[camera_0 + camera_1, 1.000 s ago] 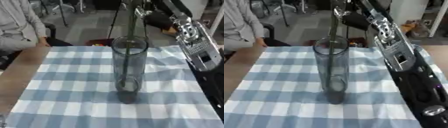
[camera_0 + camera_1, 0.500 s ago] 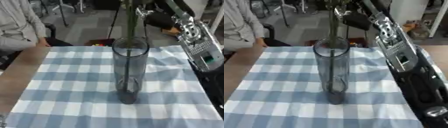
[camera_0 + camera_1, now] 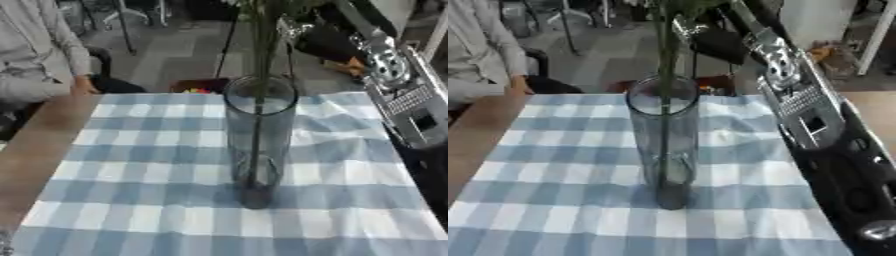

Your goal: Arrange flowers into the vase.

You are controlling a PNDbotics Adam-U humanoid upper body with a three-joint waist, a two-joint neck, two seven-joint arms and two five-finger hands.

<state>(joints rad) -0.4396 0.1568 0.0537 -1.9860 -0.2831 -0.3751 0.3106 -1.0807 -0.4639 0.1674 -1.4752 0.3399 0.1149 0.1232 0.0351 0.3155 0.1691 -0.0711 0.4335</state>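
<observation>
**A:** Why is everything set out like this?

**B:** Start with the table [image 3: 52, 150]. The blue-and-white checked cloth [image 3: 157, 180] covers most of it, and the tall glass vase [image 3: 258, 145] stands upright near the cloth's middle, where, I'd judge, either arm could reach it.

**A:** And the big arm on the right?

**B:** That's the robot's right arm [image 3: 815, 125], stretching up from the lower right toward the top edge. It has to go high, I think, because the vase is tall and narrow, so a long stem only fits if fed straight down from above.

**A:** Is the robot hand gripping the flower?

**B:** I cannot tell. The right robot hand [image 3: 684, 25] sits near the top edge, just beside the stems; whether it is clenched round them or has released them isn't clear. The left one shows in neither view.

**A:** So where is the flower?

**B:** The green stem [image 3: 256, 110] runs upright through the vase's mouth and reaches close to its base.
</observation>
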